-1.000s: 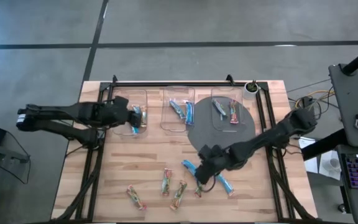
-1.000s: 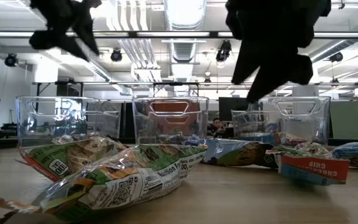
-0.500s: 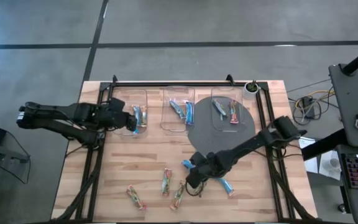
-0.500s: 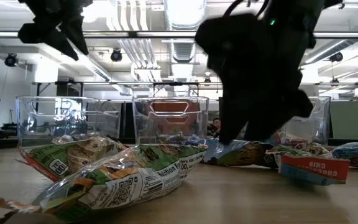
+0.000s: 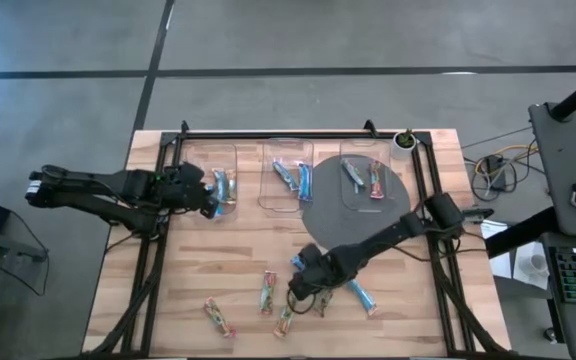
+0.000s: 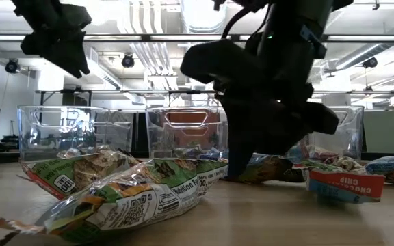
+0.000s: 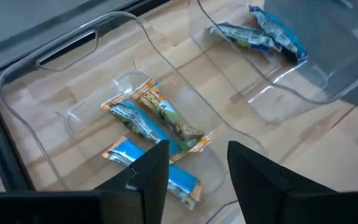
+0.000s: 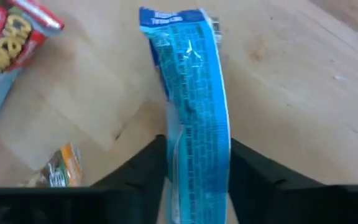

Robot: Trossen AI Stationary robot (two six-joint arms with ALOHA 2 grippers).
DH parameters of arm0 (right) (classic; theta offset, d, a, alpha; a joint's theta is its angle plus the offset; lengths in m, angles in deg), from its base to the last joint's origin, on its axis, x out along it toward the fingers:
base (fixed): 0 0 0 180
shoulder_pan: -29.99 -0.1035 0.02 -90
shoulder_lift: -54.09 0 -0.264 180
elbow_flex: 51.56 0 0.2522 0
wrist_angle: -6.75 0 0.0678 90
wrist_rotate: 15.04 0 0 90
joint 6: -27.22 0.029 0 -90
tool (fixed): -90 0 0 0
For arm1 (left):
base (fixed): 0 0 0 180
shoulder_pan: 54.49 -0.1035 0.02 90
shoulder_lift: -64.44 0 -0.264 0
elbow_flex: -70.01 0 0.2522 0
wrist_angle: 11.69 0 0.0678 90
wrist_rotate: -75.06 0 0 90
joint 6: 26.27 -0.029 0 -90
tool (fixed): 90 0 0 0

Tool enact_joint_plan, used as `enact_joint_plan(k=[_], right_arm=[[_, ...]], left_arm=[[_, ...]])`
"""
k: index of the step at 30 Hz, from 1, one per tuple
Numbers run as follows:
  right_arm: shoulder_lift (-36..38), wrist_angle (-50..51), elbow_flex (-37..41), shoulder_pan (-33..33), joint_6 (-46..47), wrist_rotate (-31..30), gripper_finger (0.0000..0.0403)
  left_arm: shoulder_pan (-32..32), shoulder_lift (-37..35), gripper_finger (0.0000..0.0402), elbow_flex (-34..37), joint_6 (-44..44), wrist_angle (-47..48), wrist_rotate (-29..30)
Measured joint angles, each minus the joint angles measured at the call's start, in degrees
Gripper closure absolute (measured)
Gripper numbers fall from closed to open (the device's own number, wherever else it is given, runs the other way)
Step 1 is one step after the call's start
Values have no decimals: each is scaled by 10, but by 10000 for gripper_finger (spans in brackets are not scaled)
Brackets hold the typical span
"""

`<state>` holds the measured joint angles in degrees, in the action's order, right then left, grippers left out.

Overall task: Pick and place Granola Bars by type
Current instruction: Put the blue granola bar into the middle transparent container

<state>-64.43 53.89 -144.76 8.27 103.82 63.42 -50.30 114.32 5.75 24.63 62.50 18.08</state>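
- Looking down, high view: wooden counter (image 5: 238, 250) carrying three clear bins along its far edge. Left bin (image 5: 211, 178), middle bin (image 5: 290, 176) and right bin (image 5: 370, 172) each contain wrapped bars. Loose bars lie on the near counter, including tan/green bars (image 5: 217, 317) and (image 5: 268, 291) and a blue bar (image 5: 361, 296). Right pincer (image 5: 301, 292) is low among the loose bars; left pincer (image 5: 206, 199) hangs at the left bin.
- Low view: nearest tan/green wrapper (image 6: 125, 198) shows a barcode and partial lettering; a red-and-blue wrapper (image 6: 344, 184) reads "CHIP".
- Left wrist view: left pincer (image 7: 197, 163), fingers apart and empty, above the left bin's three bars (image 7: 157, 127).
- Right wrist view: right pincer (image 8: 194, 152), fingers clamped on a bright blue bar (image 8: 192, 81); its small print is unreadable.
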Motion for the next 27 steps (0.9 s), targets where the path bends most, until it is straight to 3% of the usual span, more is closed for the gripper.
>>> enact_joint_plan(k=[7, 12, 16, 21, 27], right_arm=[[45, -14, 1, 38, 36, -54, 373], [114, -25, -5, 69, 39, -125, 367], [164, -27, -21, 118, -10, -172, 350], [182, -27, -25, 221, -102, -122, 346], [152, -52, -22, 338, -185, 10, 319]], left_arm=[[0, -37, 255, 28, -17, 17, 0], [0, -85, 255, 60, 0, 22, -1], [0, -124, 255, 99, 49, 19, -14], [0, -158, 255, 155, 110, -28, -56], [1, -167, 255, 191, 120, -125, -127]])
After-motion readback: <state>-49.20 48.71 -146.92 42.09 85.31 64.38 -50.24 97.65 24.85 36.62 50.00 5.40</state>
